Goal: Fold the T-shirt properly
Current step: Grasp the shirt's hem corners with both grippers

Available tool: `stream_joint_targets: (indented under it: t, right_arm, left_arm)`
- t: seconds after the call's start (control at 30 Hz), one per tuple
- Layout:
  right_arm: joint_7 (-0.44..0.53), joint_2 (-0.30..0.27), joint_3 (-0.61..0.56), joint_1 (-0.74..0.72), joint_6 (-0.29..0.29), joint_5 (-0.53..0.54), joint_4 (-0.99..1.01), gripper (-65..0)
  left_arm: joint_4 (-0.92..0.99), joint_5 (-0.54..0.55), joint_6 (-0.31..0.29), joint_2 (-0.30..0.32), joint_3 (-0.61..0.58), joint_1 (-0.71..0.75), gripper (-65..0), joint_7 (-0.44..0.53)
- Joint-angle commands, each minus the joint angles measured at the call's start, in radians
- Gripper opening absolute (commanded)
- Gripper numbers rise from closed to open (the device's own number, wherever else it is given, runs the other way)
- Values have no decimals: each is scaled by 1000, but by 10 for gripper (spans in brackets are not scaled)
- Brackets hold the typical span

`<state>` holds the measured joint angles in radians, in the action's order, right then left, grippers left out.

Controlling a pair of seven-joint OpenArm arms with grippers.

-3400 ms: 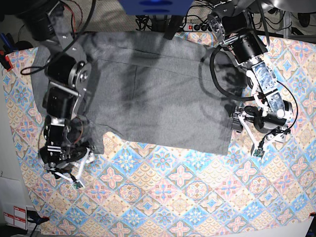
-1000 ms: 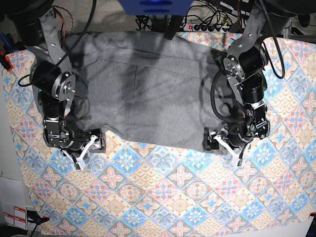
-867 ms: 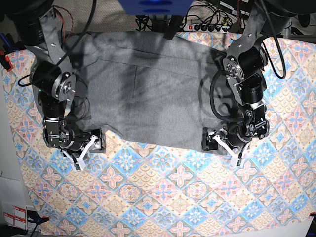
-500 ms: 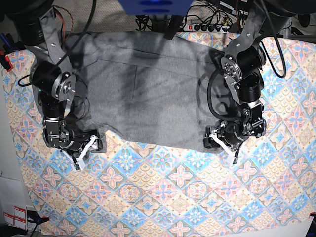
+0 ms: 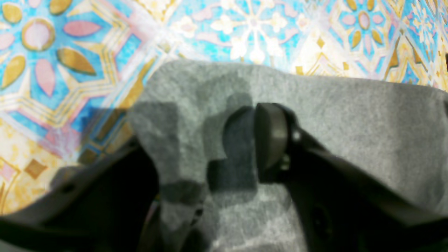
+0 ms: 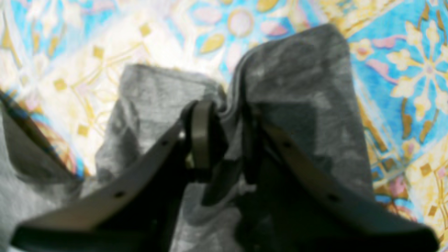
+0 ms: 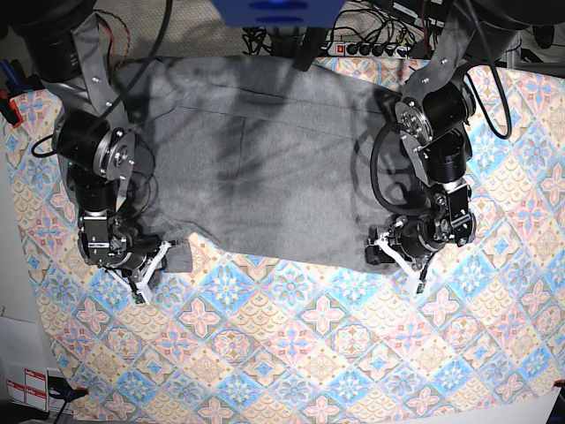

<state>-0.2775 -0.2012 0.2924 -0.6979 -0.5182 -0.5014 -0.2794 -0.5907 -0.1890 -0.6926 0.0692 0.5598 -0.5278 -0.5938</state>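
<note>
t-shirt [image 7: 265,168]: spread flat on the tablecloth [image 7: 335,353].
right gripper [image 6: 220,140]: clenched on the near sleeve — fabric bunched between the jaws.
left gripper [image 5: 206,147]: straddling one hem corner; grip cannot be told.
step: seizing the sleeve and hem.
next: finish closing both grippers, then open the right one.

Pastel tile-patterned tablecloth [image 7: 300,353] over the table, grey T-shirt [image 7: 265,168] spread flat on it

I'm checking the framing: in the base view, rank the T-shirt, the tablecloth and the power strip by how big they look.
1. tablecloth, partly covered
2. T-shirt
3. power strip, partly hidden at the top edge
</note>
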Motion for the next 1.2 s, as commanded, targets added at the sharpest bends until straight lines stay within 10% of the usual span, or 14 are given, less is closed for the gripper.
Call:
stream_joint_targets:
  t: [0.0,0.2,1.17]
  right_arm:
    - [17,-10,1,-36,2,2,-16,-556]
    - [19,-10,1,-36,30,10,-34,-603]
    - [-164,-7,3,-102,114,8,-232,-608]
  left_arm:
    - [-7,-7,-6,2,-4,-15,-423,-12]
    - [-12,1,-6,2,-5,-15,-588,-10]
    - [-10,131,-6,77,1,-55,-597,33]
